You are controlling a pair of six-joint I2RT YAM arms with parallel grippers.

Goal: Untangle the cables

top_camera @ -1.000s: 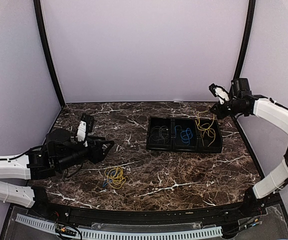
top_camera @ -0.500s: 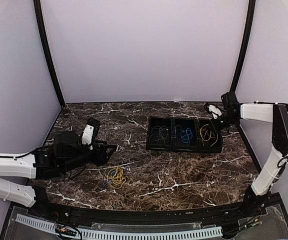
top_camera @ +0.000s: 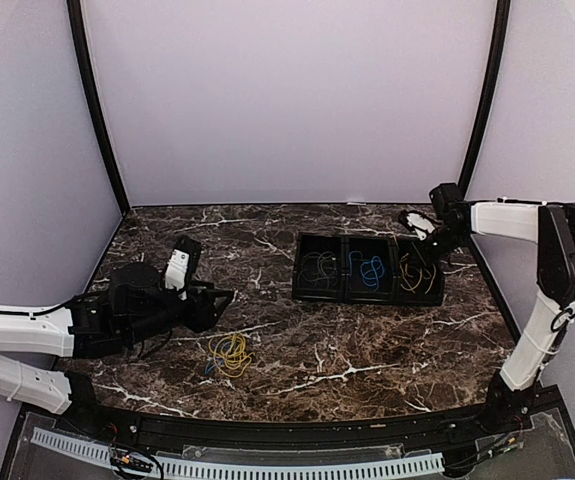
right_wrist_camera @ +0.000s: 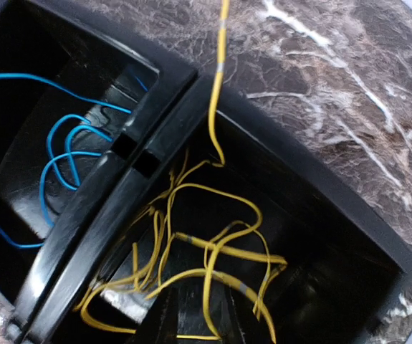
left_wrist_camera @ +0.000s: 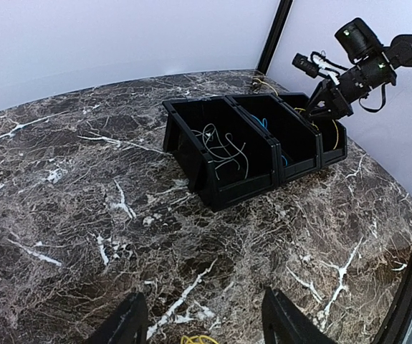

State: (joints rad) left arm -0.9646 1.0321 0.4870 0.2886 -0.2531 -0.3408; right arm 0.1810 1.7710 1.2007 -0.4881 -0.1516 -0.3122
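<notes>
We note left end effector (left_wrist_camera: 202,326) low over bench (left_wrist_camera: 69,193), fingers spread apart, empty. Yellow-blue tangle (top_camera: 229,352) lies on bench just beside it. Right end effector (left_wrist_camera: 324,104) is over tray (top_camera: 297,270). Yellow cable (right_wrist_camera: 213,251) lies in compartment beneath, one strand running out over the tray's back rim. Grip unclear. Blue cable (right_wrist_camera: 62,158) sits one compartment further off, grey cable (left_wrist_camera: 223,147) furthest.

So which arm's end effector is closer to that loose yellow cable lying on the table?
Left. The left end effector is close beside the yellow cable; the right end effector is far off, over the black tray's right-hand bin.
</notes>
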